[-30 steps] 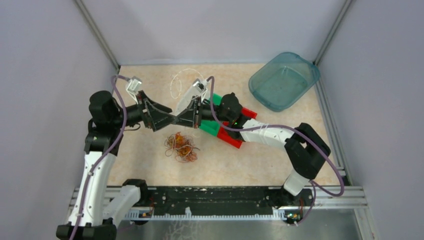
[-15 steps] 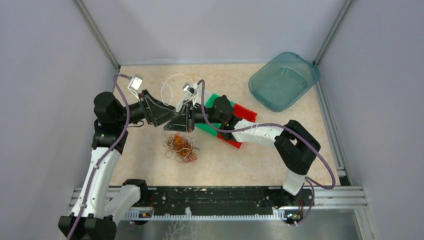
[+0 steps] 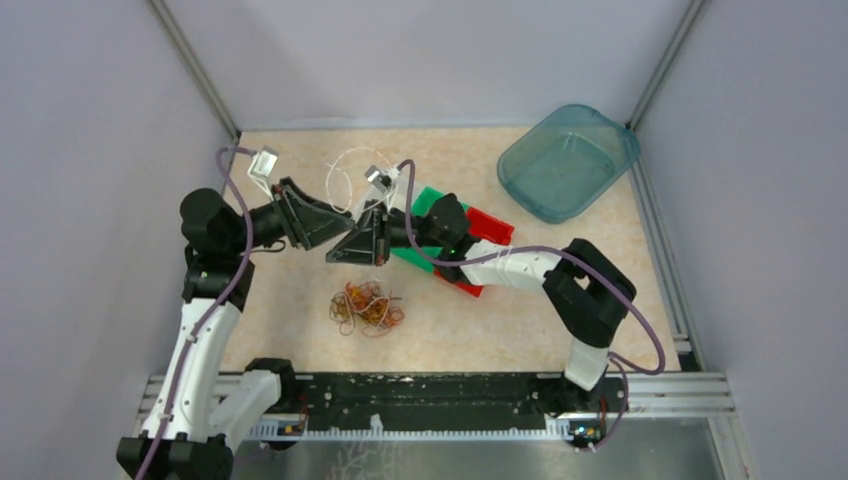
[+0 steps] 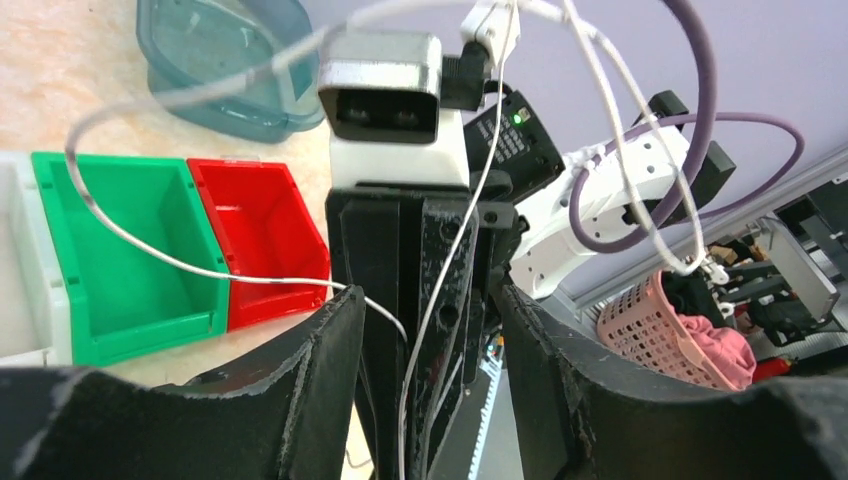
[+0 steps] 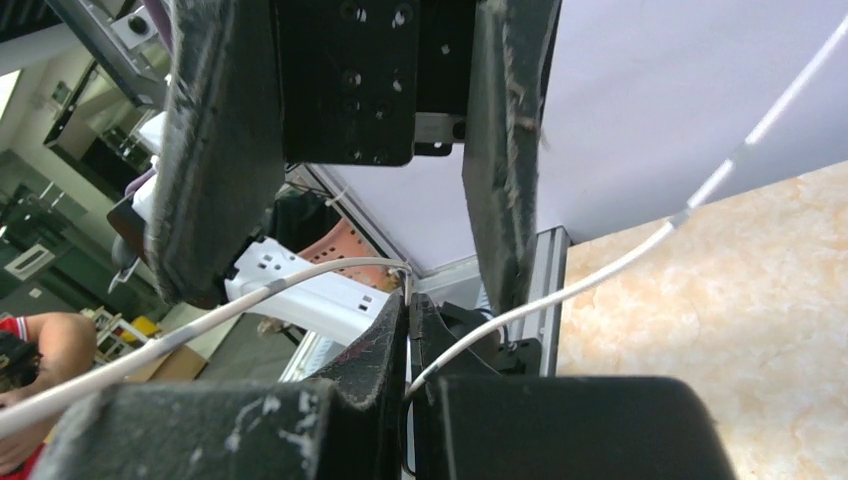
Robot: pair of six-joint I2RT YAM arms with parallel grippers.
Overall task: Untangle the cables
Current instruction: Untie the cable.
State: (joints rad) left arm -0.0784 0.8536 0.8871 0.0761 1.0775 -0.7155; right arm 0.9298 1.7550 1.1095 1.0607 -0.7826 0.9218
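Note:
The cables [image 3: 366, 305], a small orange, red and brown tangle, lie on the table below both grippers. My right gripper [image 3: 335, 255] [image 5: 408, 300] is shut on a thin white cable [image 3: 342, 166] [image 5: 620, 255], which loops up and back over the arms. My left gripper [image 3: 345, 228] [image 4: 428, 300] faces it tip to tip, open. Its fingers [image 5: 220, 150] straddle the right gripper's shut fingers and the white cable [image 4: 200, 268] without touching them. Neither gripper touches the tangle.
A green bin [image 3: 424, 204] [image 4: 110, 250] and a red bin [image 3: 492, 226] [image 4: 265, 240] stand side by side under the right forearm. A teal tub [image 3: 568, 160] sits in the back right corner. Grey walls close in the table on three sides.
My left jaws have narrowed around the right gripper's fingers. The right gripper has moved slightly left with the white cable. The tangle has shifted slightly toward the near edge.

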